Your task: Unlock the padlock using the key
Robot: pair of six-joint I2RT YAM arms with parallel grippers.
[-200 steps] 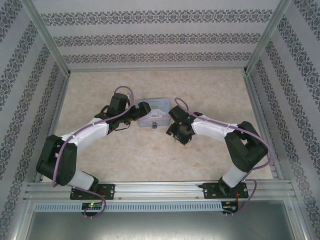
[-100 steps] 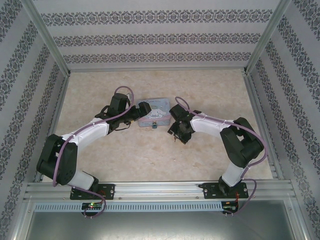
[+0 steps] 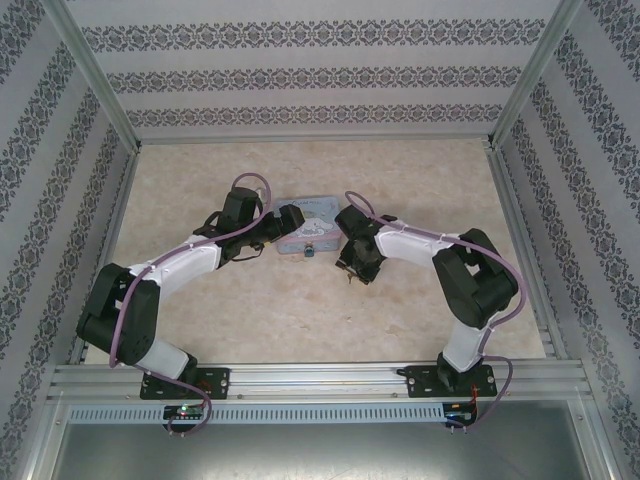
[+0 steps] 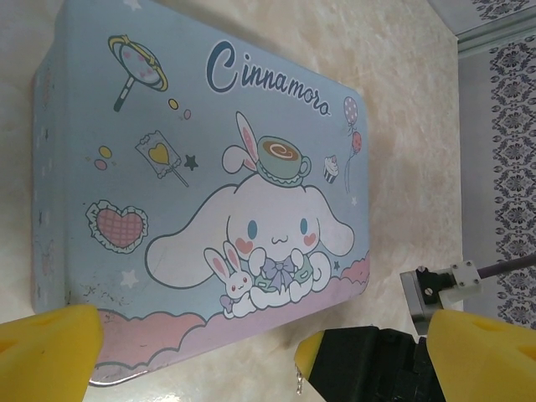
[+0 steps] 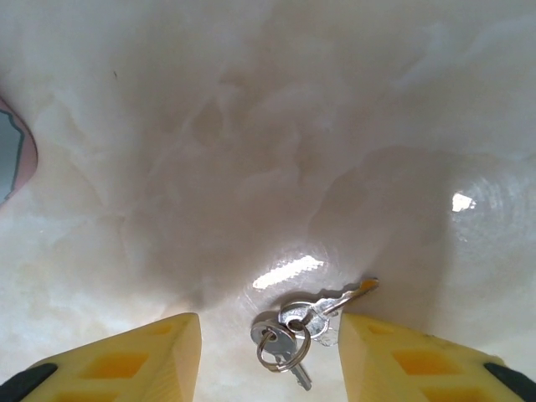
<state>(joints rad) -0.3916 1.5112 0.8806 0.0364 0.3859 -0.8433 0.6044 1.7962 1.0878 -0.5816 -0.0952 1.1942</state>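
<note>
Early in the task: nothing gripped, nothing in the padlock. From the right wrist, key (image 5: 335, 300) flat on the pale desk (image 5: 251, 126), joined by a small ring (image 5: 274, 347) to a second key, lying between the right fingers (image 5: 126, 364). Fingers apart, one on each side, touching neither key nor ring. From above, padlock (image 3: 309, 250) at the near edge of the Cinnamoroll tin (image 3: 310, 215), just left of the key; too small to tell how the shackle sits. Left fingers (image 4: 50, 343) spread wide at the tin's left end; contact with the tin unclear. Left to do, by judgement: pinching the key, lifting, carrying across, inserting, turning.
</note>
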